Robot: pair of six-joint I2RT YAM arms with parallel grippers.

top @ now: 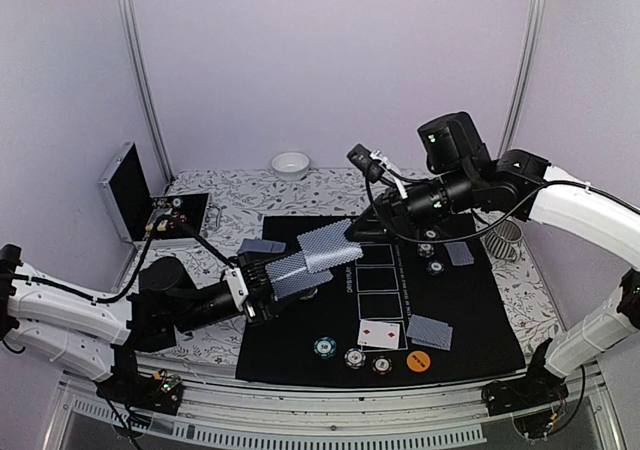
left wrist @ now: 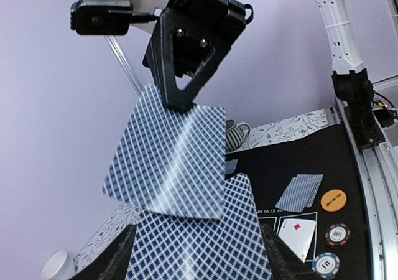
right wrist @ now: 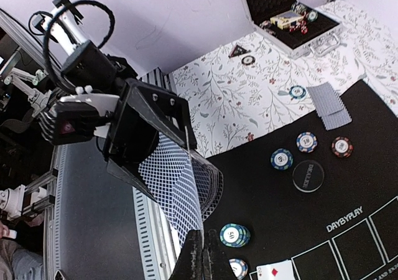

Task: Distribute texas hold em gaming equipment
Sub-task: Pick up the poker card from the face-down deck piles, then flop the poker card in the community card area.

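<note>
Together, we hold the deck of cards (left wrist: 205, 236) raised over the left part of the black mat (top: 480, 310). Our left gripper (left wrist: 198, 261) has its fingers parted, clamped on the deck's sides, seemingly to offer it steady. Our right gripper (left wrist: 181, 99) has its fingers pressed together on the top card (left wrist: 165, 162), likely to lift it off for dealing. Its face is hidden; whether one card or two are pinched, we cannot tell.

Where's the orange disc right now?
In the top view the orange disc lies near the black mat's front edge, just right of three striped chips and in front of face-down cards.
</note>
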